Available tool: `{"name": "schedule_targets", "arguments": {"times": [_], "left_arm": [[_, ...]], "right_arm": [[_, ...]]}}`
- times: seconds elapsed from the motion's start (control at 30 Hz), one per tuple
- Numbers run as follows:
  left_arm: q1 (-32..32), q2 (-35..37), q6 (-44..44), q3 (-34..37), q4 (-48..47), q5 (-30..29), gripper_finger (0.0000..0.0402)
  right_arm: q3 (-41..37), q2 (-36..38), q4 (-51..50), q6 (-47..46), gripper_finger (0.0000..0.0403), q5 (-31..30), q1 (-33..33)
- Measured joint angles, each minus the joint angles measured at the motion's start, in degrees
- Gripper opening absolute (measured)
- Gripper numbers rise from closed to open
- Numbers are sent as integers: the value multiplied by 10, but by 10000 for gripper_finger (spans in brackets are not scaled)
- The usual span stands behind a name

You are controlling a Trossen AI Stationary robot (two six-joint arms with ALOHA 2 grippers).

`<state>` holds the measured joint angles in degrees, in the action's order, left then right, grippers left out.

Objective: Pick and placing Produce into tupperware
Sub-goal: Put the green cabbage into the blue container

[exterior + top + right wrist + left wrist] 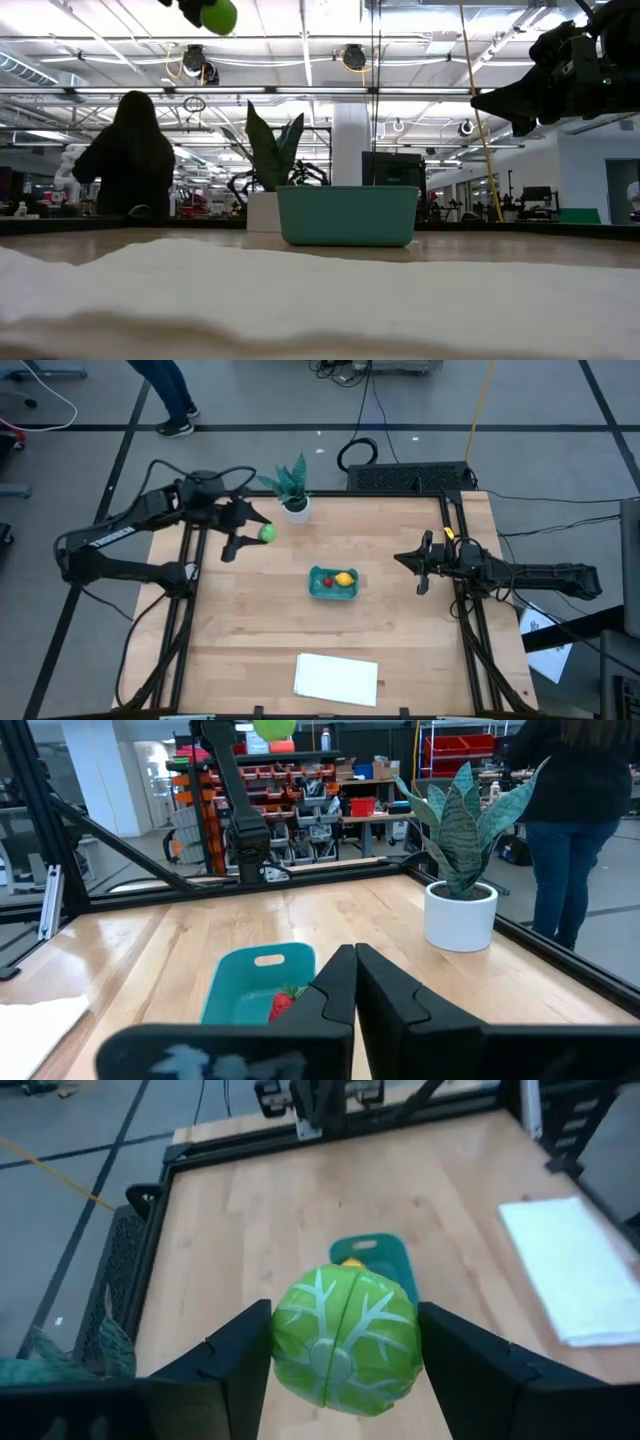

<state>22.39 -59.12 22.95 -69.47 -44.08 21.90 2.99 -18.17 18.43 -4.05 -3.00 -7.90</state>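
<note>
Up in the air over the far left part of the table (250,660), our left gripper (252,536) carries the round green piece (266,532), its two dark fingers (235,1355) pressed against either side of it. Seen from the left wrist, the green piece (346,1340) fills the gap between the fingers, pale veins running across its skin (it looks like a little cabbage). From table height we see it (219,16) hanging high, well above the teal tupperware (347,215).

That tupperware (333,583) sits near the middle of the table, and inside it lie the red strawberry-like piece (325,581) and the yellow lemon-like piece (344,579), side by side. The right wrist view shows the strawberry piece (283,1003) in the container (250,985).

Our right gripper (412,563) waits at the right side of the table, well apart from the tupperware, with its fingers (385,990) closed against each other and nothing between them.

A potted plant (292,488) stands at the far edge, near the left gripper, and a flat white sheet (337,678) lies at the near edge. Beyond the table a person (130,160) stands with their back to us.
</note>
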Motion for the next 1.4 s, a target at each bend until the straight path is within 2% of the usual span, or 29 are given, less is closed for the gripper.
{"name": "schedule_targets", "arguments": {"times": [0.13, 0.4, 0.8, 1.0, 1.4], "left_arm": [[0, 28, -25, 0, -9, 38, 223], [0, 85, -54, 0, -31, 34, 193], [0, 129, -81, 4, -70, 32, 196], [9, 147, -102, 68, -35, 22, 202], [36, 202, -150, 259, 197, 63, 208]], "right_arm": [[0, 0, -1, 0, 0, 0, 0], [0, 0, -2, 0, 0, 0, 0], [0, 0, -1, -8, 0, 0, 0], [0, 0, -1, -9, 0, 0, 0], [0, 0, -1, -13, 0, 0, 0]]}}
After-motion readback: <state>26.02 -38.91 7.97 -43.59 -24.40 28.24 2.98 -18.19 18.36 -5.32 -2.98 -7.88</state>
